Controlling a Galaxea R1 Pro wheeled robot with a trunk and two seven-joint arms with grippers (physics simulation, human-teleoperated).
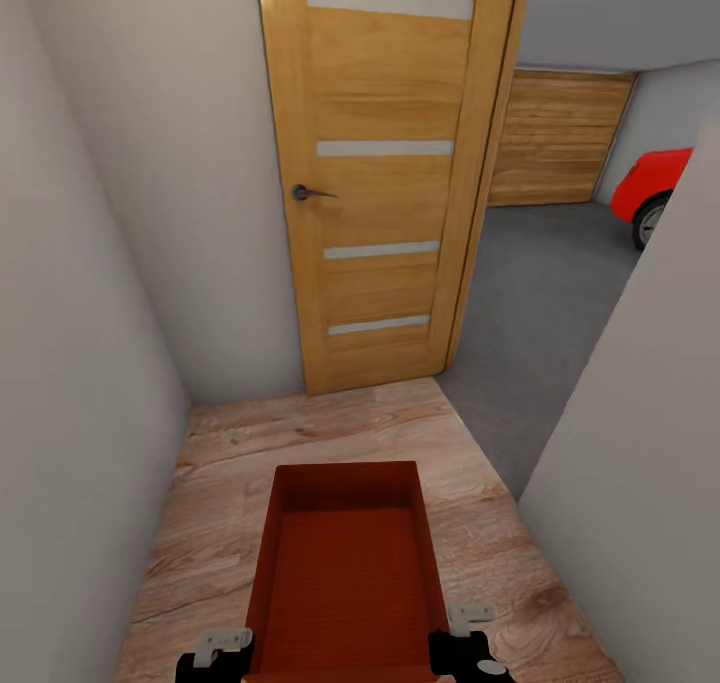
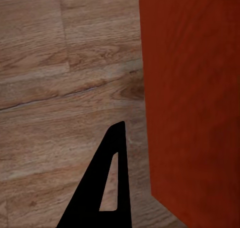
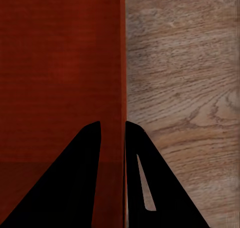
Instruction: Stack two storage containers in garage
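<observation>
Transit step: one bin (image 1: 345,573) carried low in front of the trunk, over the wood floor (image 1: 215,523) of a narrow hallway. Right gripper (image 3: 112,130) has its jaws pinching the bin's right wall, one finger inside, one outside. Left gripper (image 1: 215,653) sits at the bin's left wall; in the left wrist view one finger (image 2: 107,188) shows just outside the wall, its partner hidden, so I can't tell whether those jaws are pinching or spread. Bin is open-top, empty, ribbed bottom visible, long axis pointing ahead. Past the bin: an open wooden door (image 1: 385,173) swung against the left wall, doorway gap just right of it. Beyond the door: grey garage floor (image 1: 540,303), a wooden garage door (image 1: 555,138) at the far end, red car (image 1: 655,188) to its right. Next move, as I read it: steer right of the door leaf, keep the bin clear of the right-hand wall (image 1: 650,463), roll onto the concrete, then set the bin down.
</observation>
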